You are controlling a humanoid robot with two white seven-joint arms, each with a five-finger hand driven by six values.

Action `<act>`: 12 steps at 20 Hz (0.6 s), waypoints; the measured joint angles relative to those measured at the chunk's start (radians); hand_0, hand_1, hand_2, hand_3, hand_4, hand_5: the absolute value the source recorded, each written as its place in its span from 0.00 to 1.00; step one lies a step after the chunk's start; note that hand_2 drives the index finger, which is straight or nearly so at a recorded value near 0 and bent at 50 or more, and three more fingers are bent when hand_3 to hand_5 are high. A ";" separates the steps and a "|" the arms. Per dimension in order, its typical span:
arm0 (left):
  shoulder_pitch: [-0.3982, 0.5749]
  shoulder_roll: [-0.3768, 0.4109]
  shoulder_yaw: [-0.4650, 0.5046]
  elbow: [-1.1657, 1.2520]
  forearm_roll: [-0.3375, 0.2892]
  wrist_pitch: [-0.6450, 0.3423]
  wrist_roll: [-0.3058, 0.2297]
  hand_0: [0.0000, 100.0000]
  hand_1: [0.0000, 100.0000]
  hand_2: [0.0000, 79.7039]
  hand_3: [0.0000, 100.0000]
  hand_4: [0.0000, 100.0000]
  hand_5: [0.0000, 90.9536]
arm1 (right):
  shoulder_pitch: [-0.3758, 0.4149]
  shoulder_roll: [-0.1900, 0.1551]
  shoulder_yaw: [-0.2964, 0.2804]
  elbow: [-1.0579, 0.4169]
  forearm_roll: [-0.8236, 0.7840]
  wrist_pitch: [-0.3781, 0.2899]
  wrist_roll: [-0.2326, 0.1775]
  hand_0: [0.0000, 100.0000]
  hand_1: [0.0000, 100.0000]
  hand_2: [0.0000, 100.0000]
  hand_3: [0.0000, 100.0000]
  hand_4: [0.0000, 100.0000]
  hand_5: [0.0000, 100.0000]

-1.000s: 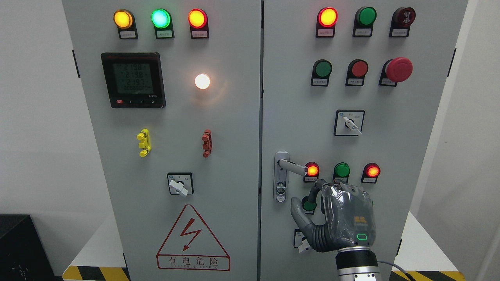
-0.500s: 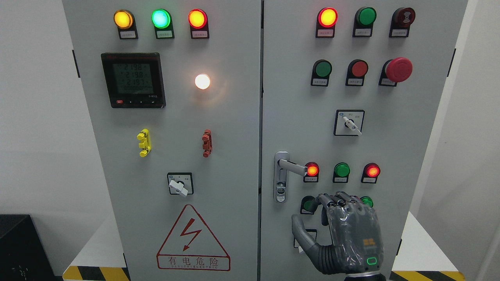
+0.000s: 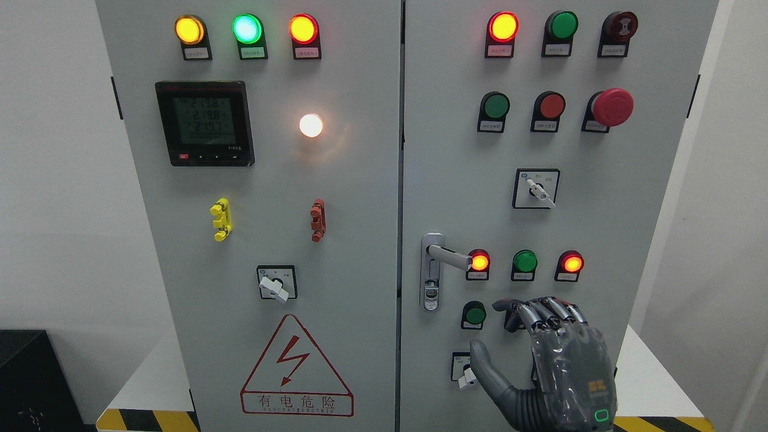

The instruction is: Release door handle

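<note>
The silver door handle (image 3: pixel 447 257) sits on the left side of the right cabinet door (image 3: pixel 612 198), its lever pointing right toward a lit red lamp (image 3: pixel 479 262). My right hand (image 3: pixel 555 360) comes in from the bottom right. It is below and to the right of the handle, clear of it and holding nothing. Its fingers (image 3: pixel 540 313) are loosely bent and its thumb (image 3: pixel 483 363) is spread to the left. The left arm is not in view.
The right door carries lamps, push buttons, a red emergency stop (image 3: pixel 612 107) and a rotary switch (image 3: pixel 537 189). A green button (image 3: pixel 475 314) and a small switch (image 3: pixel 463 375) lie close to my hand. The left door (image 3: pixel 264 198) has a meter, lamps and a warning triangle.
My right hand has moved to the right, away from the handle. The fingers have loosened. The handle has not moved.
</note>
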 measured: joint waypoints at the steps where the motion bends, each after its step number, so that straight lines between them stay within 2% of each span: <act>1: 0.000 0.000 0.000 0.000 0.000 0.000 0.000 0.00 0.00 0.05 0.11 0.00 0.00 | 0.001 0.000 -0.006 -0.001 -0.006 -0.002 0.000 0.36 0.31 0.15 0.11 0.05 0.00; 2: 0.000 0.000 0.000 0.000 0.000 0.000 0.000 0.00 0.00 0.06 0.11 0.00 0.00 | 0.002 0.000 -0.011 -0.002 -0.011 -0.002 0.000 0.36 0.31 0.15 0.10 0.04 0.00; 3: 0.000 0.000 0.000 0.000 0.000 0.000 0.000 0.00 0.00 0.06 0.11 0.00 0.00 | 0.002 0.000 -0.018 -0.003 -0.016 -0.003 0.000 0.36 0.30 0.10 0.05 0.00 0.00; 4: 0.000 0.000 0.000 0.000 0.000 0.000 0.000 0.00 0.00 0.06 0.11 0.00 0.00 | 0.003 0.000 -0.025 -0.004 -0.020 -0.004 0.000 0.36 0.30 0.03 0.01 0.00 0.00; 6: 0.000 0.000 0.000 0.000 0.000 0.000 0.000 0.00 0.00 0.06 0.10 0.00 0.00 | 0.003 0.000 -0.040 -0.006 -0.033 -0.009 0.000 0.37 0.30 0.00 0.00 0.00 0.00; 12: 0.000 0.000 0.000 0.000 0.000 0.000 0.000 0.00 0.00 0.06 0.11 0.00 0.00 | 0.004 0.001 -0.072 -0.020 -0.077 -0.016 -0.023 0.39 0.24 0.00 0.00 0.00 0.00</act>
